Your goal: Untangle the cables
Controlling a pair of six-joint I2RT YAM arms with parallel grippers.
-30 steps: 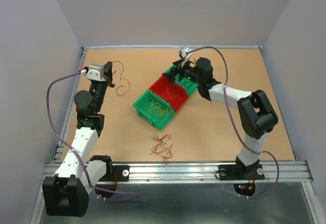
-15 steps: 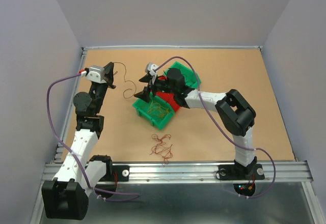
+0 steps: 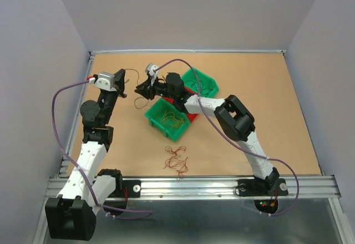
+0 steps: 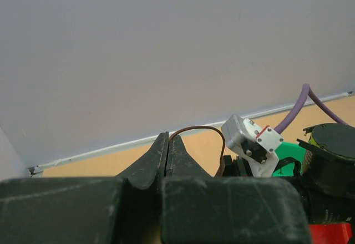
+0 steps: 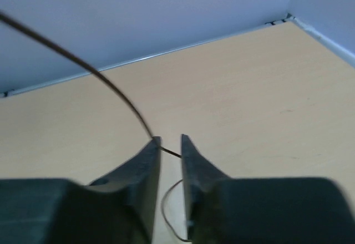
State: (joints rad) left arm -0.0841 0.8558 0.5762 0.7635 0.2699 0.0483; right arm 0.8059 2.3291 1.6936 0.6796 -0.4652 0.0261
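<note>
A thin dark-brown cable [image 3: 137, 101] runs between my two grippers at the back left of the table. The left gripper [image 3: 121, 89] is shut on one part of it; in the left wrist view the cable [image 4: 206, 128] arcs out of the shut tips of the left gripper [image 4: 168, 136]. The right gripper [image 3: 140, 91] sits just right of the left one. In the right wrist view its jaws [image 5: 170, 140] stand narrowly apart, and the cable [image 5: 169, 151] crosses the gap between them. A red-brown clump of cables [image 3: 177, 161] lies near the front. Yellow-orange strands [image 3: 169, 121] fill the near green bin.
Three bins sit in a diagonal row mid-table: near green bin [image 3: 153, 115], red bin [image 3: 191, 117] mostly under the right arm, far green bin [image 3: 206, 79] with dark strands. The back wall's edge [image 3: 183, 50] is close behind the grippers. The right arm's wrist camera [image 4: 252, 142] shows close by in the left wrist view.
The right arm has swung left from over the far bins to beside the left gripper, and its jaws have narrowed around the cable. The left gripper has stayed shut and still.
</note>
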